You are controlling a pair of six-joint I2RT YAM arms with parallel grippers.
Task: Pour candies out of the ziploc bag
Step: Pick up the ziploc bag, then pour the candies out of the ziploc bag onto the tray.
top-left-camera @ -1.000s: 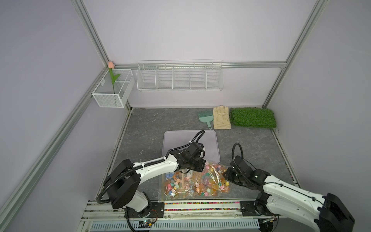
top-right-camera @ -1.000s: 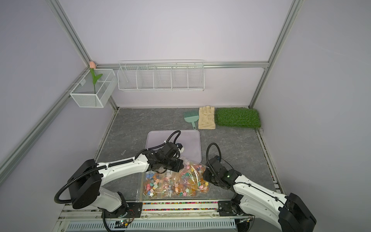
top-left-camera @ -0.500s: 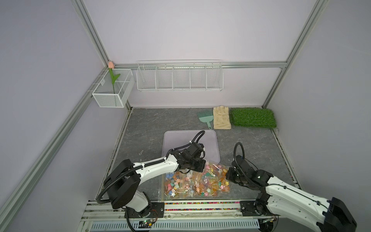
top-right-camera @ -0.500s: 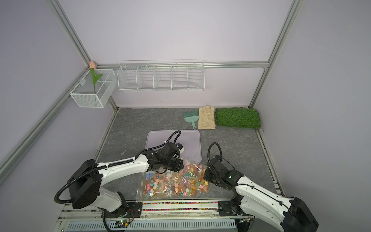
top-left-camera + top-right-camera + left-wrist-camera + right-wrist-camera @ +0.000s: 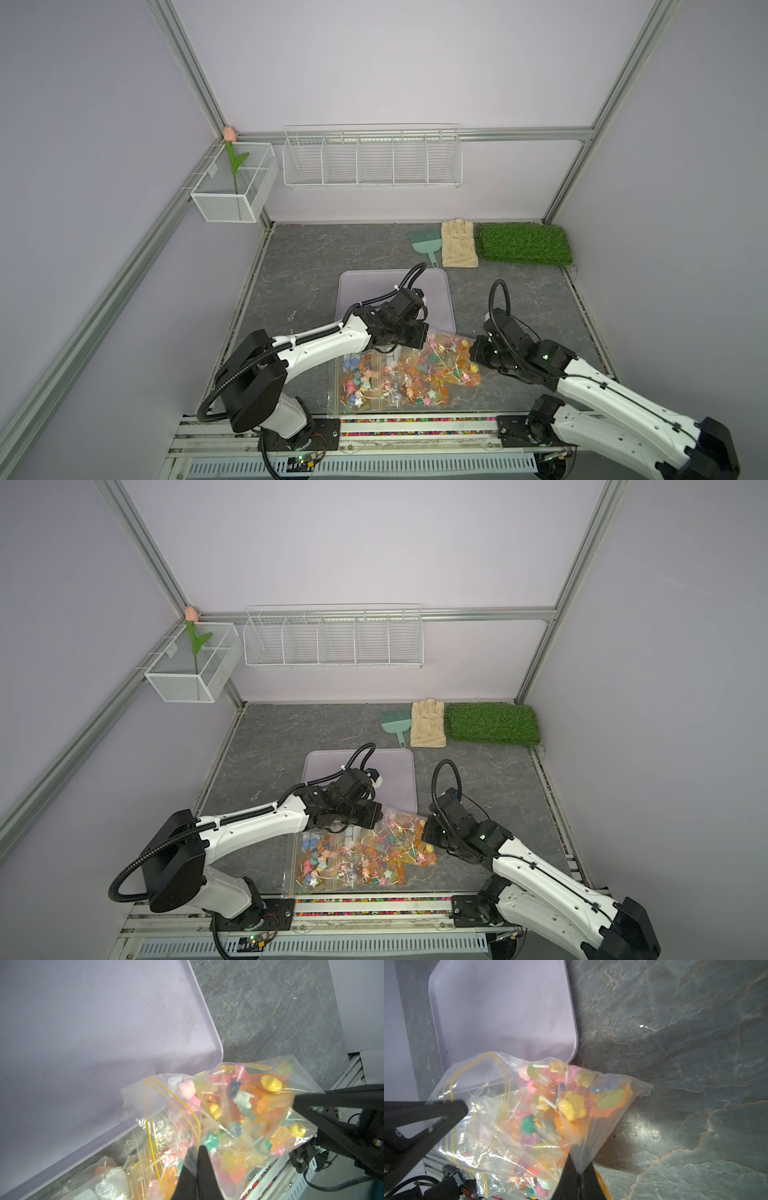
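Right gripper (image 5: pixel 578 1169) has just clamped a corner of the ziploc bag (image 5: pixel 338 399). Left gripper (image 5: pixel 197 1152) stays pinched on its film. Candies (image 5: pixel 436 370) are all inside, with the bag at the tray's (image 5: pixel 357 286) near edge. Judged ready to lift.

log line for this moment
left gripper: shut on bag | right gripper: shut on bag | candies: in bag | pour: not started

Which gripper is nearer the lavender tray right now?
Left. The left gripper sits at the tray's near edge, fingers shut on the ziploc bag. The right gripper hangs off the tray's near right corner, over the table, also pinching the bag.
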